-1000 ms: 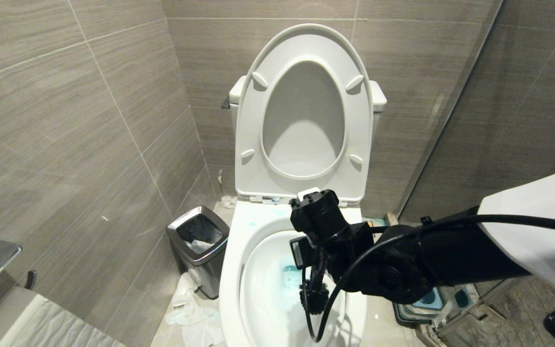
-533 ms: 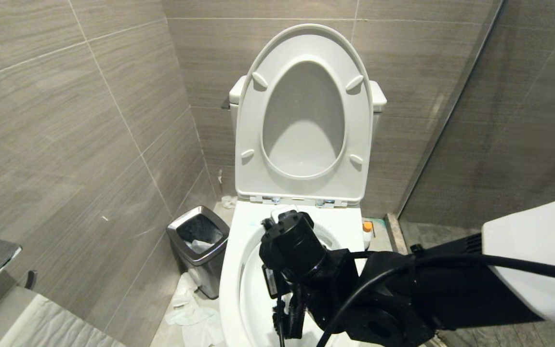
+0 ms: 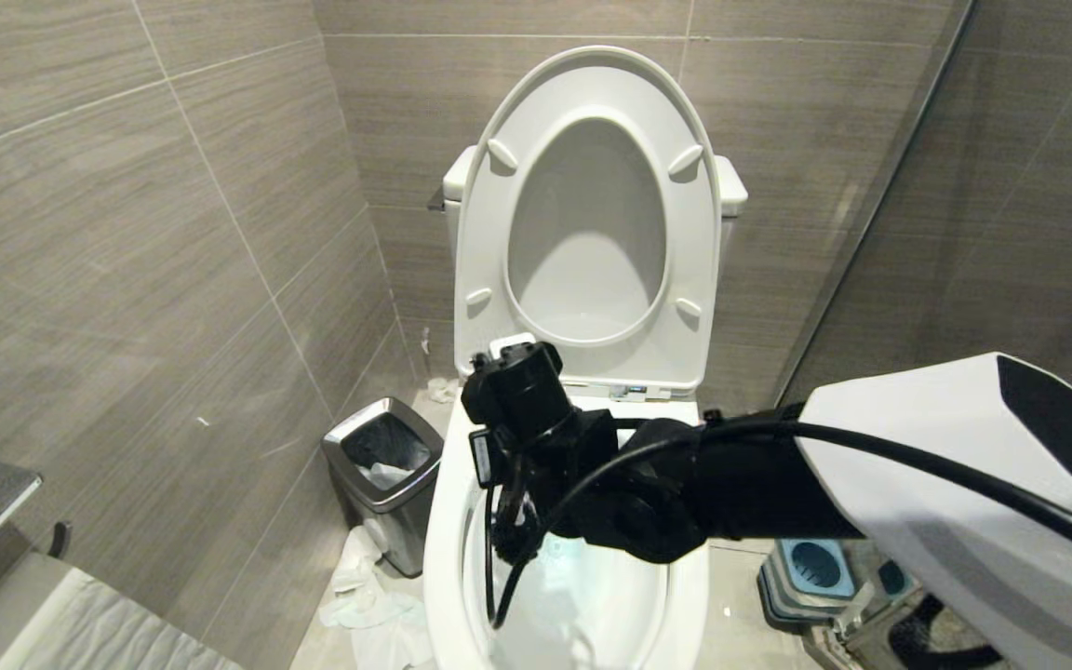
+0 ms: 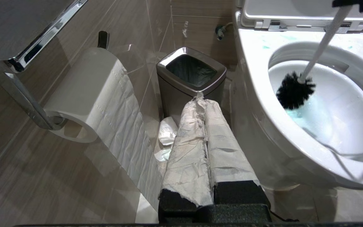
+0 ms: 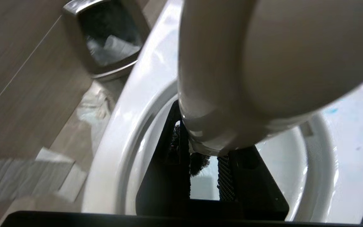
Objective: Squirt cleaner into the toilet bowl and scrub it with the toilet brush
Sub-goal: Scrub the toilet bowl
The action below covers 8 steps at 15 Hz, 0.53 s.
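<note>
The toilet bowl (image 3: 445,521) is white with its seat and lid (image 3: 587,214) raised. My right gripper (image 3: 510,484) hangs over the bowl's left side, shut on the toilet brush's white handle (image 4: 323,41). The black bristle head (image 4: 295,93) is down inside the bowl against its left wall, just above turquoise cleaner (image 4: 298,115) pooled in the water. In the right wrist view the handle's rounded end (image 5: 247,63) fills the top, with the right gripper (image 5: 205,151) clamped below it. My left gripper (image 4: 200,99), its fingers wrapped in paper, is shut and parked low beside the bowl.
A chrome-rimmed bin (image 3: 382,465) stands on the floor left of the toilet, with crumpled tissue (image 3: 359,596) around it. A toilet paper roll (image 4: 96,91) hangs on the left wall. The blue-and-grey brush holder (image 3: 815,568) sits on the floor to the right. A tiled wall closes in on the left and a glass partition on the right.
My right arm has swept the brush from the bowl's right of centre across to its left side, dipping toward me midway. The left gripper has not moved.
</note>
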{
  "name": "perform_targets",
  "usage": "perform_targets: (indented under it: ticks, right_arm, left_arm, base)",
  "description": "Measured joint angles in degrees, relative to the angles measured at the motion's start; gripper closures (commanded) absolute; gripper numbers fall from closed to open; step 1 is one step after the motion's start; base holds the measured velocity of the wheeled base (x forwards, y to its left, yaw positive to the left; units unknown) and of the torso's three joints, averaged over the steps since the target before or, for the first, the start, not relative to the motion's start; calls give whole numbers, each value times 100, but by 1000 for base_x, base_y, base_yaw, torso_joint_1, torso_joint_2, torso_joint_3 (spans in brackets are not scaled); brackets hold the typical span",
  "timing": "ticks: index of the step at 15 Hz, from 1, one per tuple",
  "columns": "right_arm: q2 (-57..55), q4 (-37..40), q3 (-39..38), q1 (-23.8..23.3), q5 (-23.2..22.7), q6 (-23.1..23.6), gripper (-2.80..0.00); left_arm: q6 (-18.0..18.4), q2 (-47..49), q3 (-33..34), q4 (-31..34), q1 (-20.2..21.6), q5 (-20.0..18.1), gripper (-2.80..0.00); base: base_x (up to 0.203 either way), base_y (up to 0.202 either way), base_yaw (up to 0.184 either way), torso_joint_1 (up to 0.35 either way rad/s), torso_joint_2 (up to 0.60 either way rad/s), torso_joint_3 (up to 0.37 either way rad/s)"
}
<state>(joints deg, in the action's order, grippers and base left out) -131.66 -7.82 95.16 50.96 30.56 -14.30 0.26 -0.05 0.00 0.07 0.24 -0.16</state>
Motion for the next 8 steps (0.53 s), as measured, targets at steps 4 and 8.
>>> perform_targets:
  ticks: [4, 8]
  right_arm:
    - [-339, 502, 831, -626, 9, 148, 0]
    - [-165, 530, 681, -960, -33, 197, 0]
  left_arm:
    - [1, 0, 0, 0, 0, -2, 0]
    - [3, 0, 0, 0, 0, -2, 0]
  base:
    - [0, 0, 0, 0, 0, 0]
    - [0, 0, 0, 0, 0, 0]
